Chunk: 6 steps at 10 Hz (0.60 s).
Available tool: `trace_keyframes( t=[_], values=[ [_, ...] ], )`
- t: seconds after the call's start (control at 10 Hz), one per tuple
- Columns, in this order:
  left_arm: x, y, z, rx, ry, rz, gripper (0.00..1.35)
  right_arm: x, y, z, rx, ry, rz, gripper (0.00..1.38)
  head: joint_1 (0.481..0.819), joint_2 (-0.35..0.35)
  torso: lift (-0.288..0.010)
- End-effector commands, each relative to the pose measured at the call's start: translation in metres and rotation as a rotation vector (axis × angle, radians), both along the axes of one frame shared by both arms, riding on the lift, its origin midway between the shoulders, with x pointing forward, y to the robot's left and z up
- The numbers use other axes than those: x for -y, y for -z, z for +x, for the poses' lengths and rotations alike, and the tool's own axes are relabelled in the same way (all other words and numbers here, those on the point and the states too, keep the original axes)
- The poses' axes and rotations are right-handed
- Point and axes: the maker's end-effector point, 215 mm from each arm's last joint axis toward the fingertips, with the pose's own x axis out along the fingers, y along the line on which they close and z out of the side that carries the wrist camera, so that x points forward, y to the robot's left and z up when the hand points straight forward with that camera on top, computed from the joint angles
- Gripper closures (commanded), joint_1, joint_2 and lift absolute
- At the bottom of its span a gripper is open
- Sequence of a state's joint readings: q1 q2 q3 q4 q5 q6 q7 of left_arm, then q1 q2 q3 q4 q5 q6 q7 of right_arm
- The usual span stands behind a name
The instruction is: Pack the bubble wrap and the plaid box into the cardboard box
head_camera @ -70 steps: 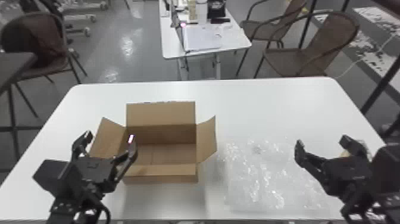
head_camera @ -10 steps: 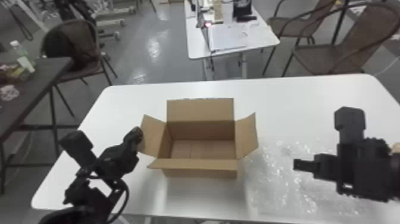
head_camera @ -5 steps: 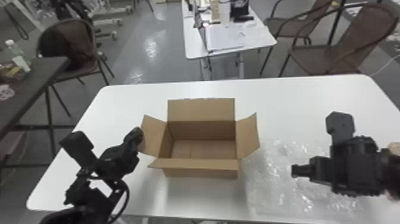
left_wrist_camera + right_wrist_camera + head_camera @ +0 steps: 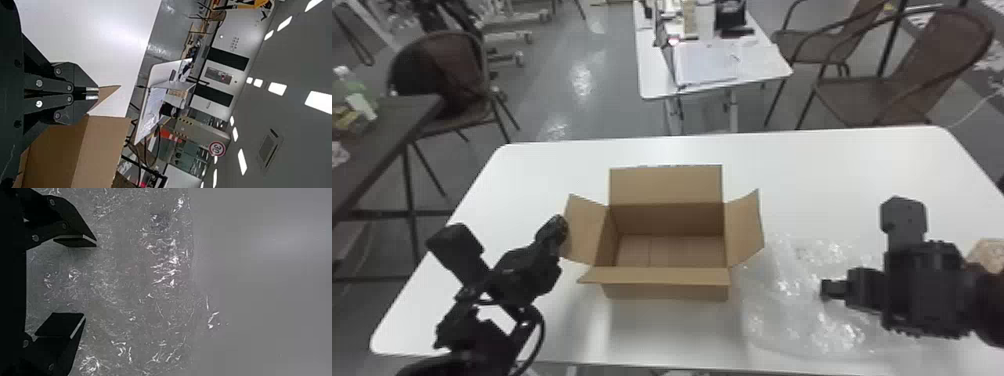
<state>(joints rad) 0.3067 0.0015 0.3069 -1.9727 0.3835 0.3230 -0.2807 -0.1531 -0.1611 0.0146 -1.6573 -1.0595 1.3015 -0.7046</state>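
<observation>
The white table (image 4: 832, 165) carries the cardboard box (image 4: 667, 291) near its front edge, open for packing. Bubble wrap (image 4: 794, 312) lies toward the front right corner, under the right gripper (image 4: 90, 280), spread probably to grasp it. The left gripper (image 4: 92, 93), pressed together, is beside the left flap (image 4: 584, 230).

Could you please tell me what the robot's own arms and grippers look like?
The left arm and right arm are black and blocky, with angular housings; a black cable loops beside the left one. The left gripper and right gripper have flat, tapering black fingers, with round metallic fasteners and pale strips near the tips.
</observation>
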Motion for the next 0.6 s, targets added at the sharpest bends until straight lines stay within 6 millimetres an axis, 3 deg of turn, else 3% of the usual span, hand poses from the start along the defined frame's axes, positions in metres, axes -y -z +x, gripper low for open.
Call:
trace_keyframes(
  t=[0.0,0.1,0.3,0.5],
  values=[
    [-0.001,0.001,-0.002,0.001,-0.004,-0.005,1.22,0.001,0.001,0.0,0.01,0.023,0.014,0.65,0.695,0.169,-0.118],
    [-0.001,0.001,-0.003,0.003,-0.005,-0.005,1.22,0.001,0.004,0.0,0.017,0.046,0.05,0.78,0.695,0.17,-0.118],
    [-0.003,0.002,-0.005,0.004,-0.01,-0.004,1.22,0.001,-0.005,0.004,0.065,0.08,0.074,1.25,0.695,0.173,-0.118],
    [-0.005,0.005,-0.008,-0.002,-0.013,-0.003,1.22,0.008,-0.031,0.011,0.141,0.125,0.109,1.27,0.695,0.172,-0.118]
  ],
)
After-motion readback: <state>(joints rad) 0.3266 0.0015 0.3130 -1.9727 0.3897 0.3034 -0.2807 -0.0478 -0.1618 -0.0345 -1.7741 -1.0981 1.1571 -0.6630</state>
